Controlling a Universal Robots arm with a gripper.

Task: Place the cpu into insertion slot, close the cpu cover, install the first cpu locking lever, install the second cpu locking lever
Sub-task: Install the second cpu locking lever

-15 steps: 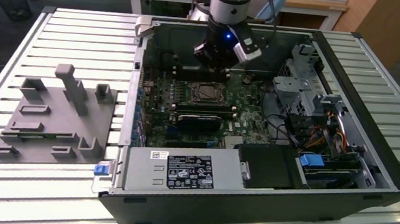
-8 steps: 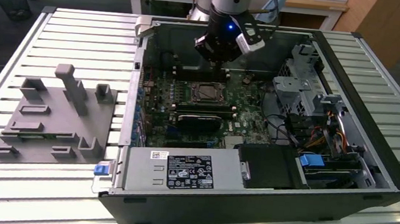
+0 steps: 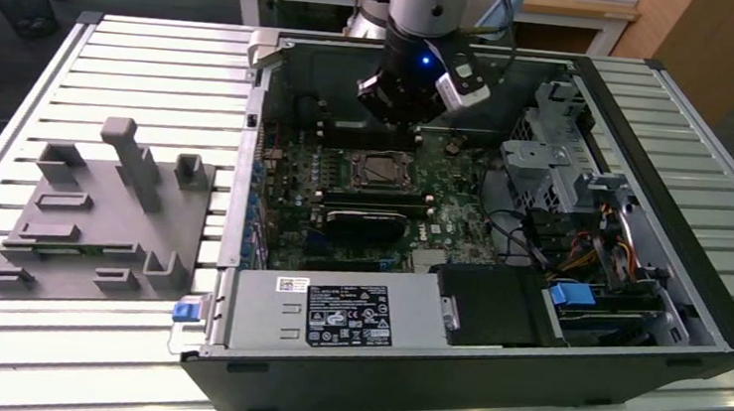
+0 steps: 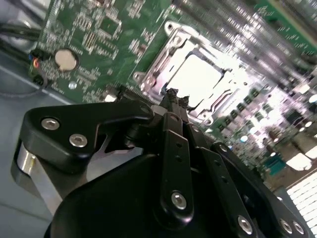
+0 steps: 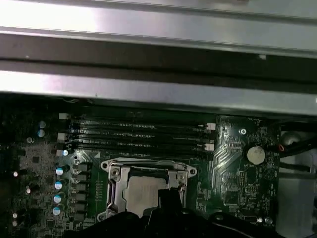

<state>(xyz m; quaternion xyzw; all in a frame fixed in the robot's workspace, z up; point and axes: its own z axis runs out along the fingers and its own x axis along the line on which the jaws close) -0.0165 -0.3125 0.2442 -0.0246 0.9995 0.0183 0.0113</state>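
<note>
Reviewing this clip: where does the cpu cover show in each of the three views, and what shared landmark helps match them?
Exterior view: the cpu cover lies mid-motherboard, just below the gripper.
Second wrist view: the silver frame sits just beyond the fingertips.
First wrist view: the frame sits below the memory slots.
Shared landmark: the round coin battery in both wrist views.

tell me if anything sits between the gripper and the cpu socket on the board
Nothing visible does. In the second wrist view the gripper hangs just above the insertion slot, where the cpu shows through the cpu cover frame lying flat around it. No cable or part crosses the gap.
</note>
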